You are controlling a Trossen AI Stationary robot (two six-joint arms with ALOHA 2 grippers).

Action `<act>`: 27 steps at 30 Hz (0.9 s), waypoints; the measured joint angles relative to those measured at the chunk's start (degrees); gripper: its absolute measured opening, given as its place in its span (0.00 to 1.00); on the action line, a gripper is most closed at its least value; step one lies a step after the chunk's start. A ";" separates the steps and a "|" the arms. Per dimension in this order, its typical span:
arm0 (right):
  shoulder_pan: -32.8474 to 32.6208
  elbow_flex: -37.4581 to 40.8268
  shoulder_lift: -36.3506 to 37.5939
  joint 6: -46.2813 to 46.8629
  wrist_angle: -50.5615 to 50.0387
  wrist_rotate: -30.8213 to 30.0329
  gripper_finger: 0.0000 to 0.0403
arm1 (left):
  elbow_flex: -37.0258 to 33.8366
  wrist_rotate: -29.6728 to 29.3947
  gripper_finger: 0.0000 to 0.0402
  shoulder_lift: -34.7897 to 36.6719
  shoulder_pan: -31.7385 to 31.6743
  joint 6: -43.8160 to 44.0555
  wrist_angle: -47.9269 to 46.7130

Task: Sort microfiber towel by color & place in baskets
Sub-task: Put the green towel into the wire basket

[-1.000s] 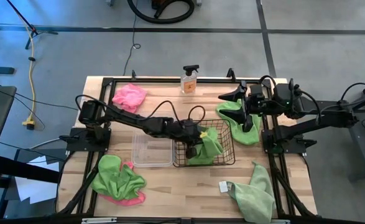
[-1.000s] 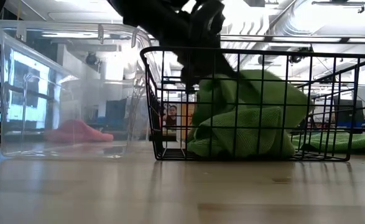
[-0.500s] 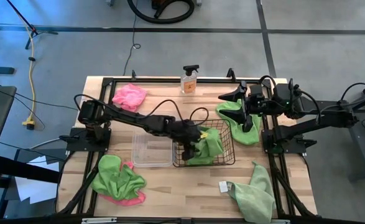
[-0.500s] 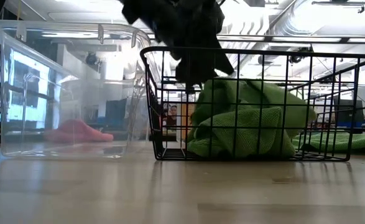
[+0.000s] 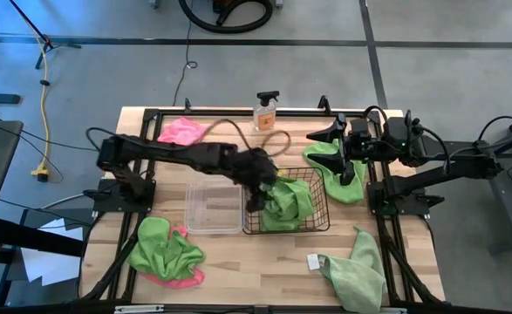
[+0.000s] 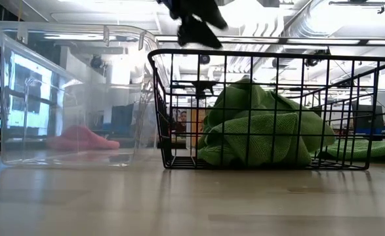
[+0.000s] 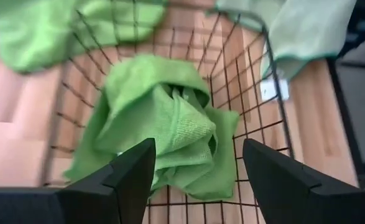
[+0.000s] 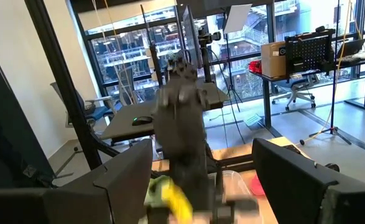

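A green microfiber towel (image 5: 287, 202) lies bunched on the floor of the black wire basket (image 5: 318, 218), also seen in the low view (image 6: 264, 134). My left gripper (image 7: 198, 180) hangs open above the basket's left part (image 5: 256, 185), clear of the towel and above the rim (image 6: 193, 23). The clear tub (image 5: 212, 209) stands right beside the basket on its left. My right gripper (image 5: 346, 171) waits open over another green towel (image 5: 330, 166) at the far right.
A pink towel (image 5: 182, 132) lies at the far left, and a green and pink heap (image 5: 164, 253) at the near left. A pale green towel (image 5: 358, 266) lies near right. A spray bottle (image 5: 266, 112) stands at the far edge.
My left gripper has opened and let go of the green towel, then risen out of the wire basket to above its rim. The towel has dropped and settled in a heap on the basket floor.
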State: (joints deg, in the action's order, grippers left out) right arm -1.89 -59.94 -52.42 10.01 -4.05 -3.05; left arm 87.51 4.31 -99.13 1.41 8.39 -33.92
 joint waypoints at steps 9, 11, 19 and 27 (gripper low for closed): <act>0.00 0.00 0.00 0.02 0.02 -0.02 0.68 | -15.57 -8.53 0.58 20.72 -0.27 3.92 14.91; 0.00 0.00 0.00 0.02 0.13 -0.02 0.68 | -19.08 -9.29 0.58 25.24 -0.24 4.98 18.60; -0.02 0.00 -0.08 0.01 1.16 -0.02 0.68 | -30.71 -14.20 0.58 40.90 1.92 4.88 32.67; -0.02 0.00 -0.13 -0.15 1.16 -0.02 0.68 | -39.76 -17.69 0.58 49.72 5.71 3.13 40.96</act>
State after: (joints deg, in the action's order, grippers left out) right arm -1.91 -59.94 -52.56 9.86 -2.90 -3.07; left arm 47.75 -13.38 -49.41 7.13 11.53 7.04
